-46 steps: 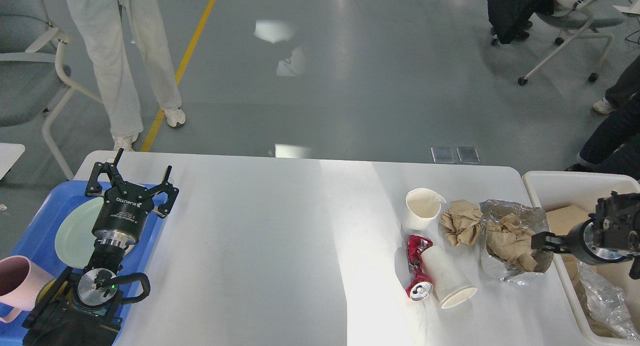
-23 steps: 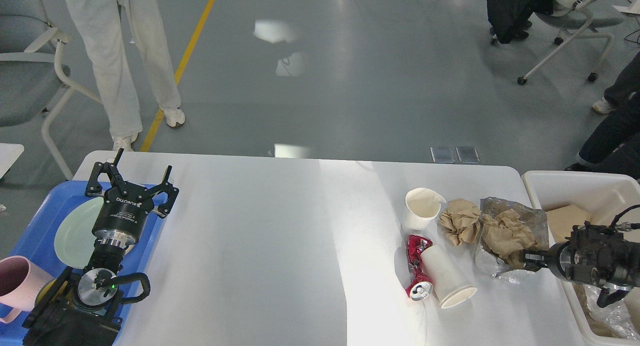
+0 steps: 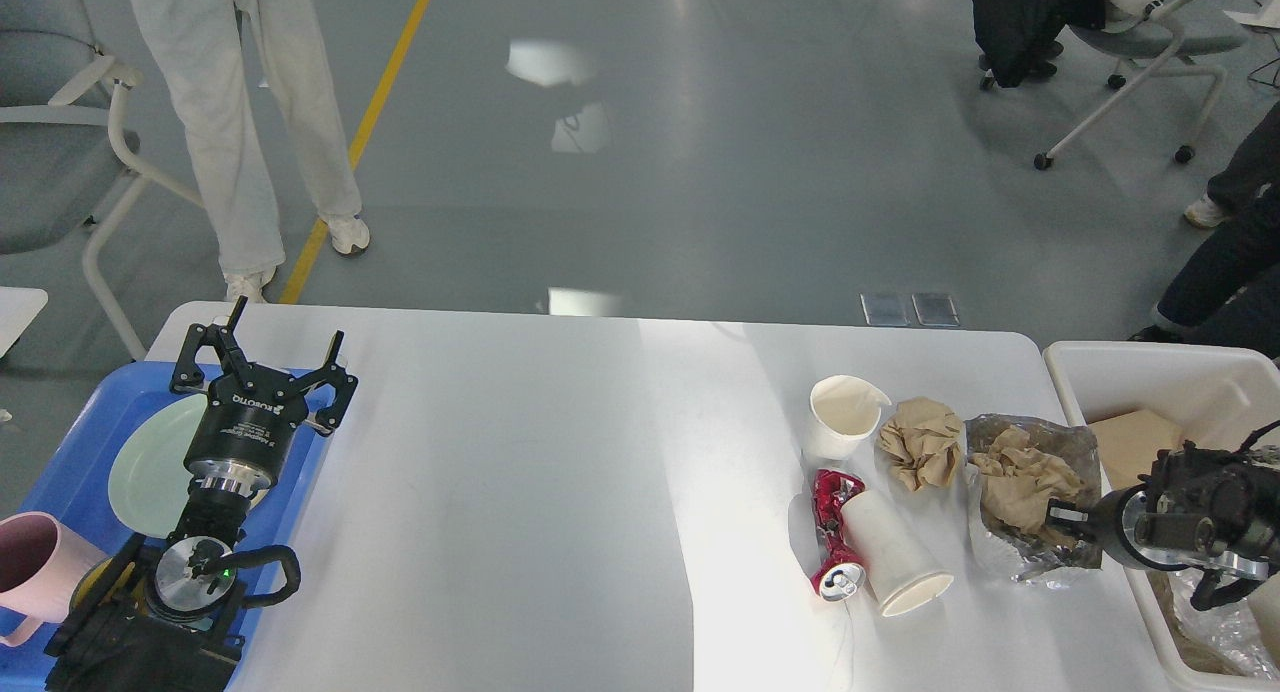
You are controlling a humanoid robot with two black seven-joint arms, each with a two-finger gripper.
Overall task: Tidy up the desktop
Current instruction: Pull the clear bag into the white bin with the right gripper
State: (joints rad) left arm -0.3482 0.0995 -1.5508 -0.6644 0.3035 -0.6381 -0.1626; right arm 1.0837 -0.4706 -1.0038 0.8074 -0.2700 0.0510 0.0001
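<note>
Fingers of right gripper (image 3: 1062,517) at crinkly foil bag (image 3: 1030,507) near desktop (image 3: 560,492) right edge, closure unclear; left gripper (image 3: 262,357) spread, empty. Bag light, floppy: pinch rim.

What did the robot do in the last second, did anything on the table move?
The right gripper swung down and in from over the white bin to the clear plastic bag of brown paper, which shifted slightly. The left gripper, paper cups, crushed can and blue tray stayed put.

tray (image 3: 70,452) left edge of desktop (image 3: 520,492) | cups (image 3: 893,554), can (image 3: 832,542), paper wads (image 3: 920,442) right | bin (image 3: 1110,372) beside right edge
</note>
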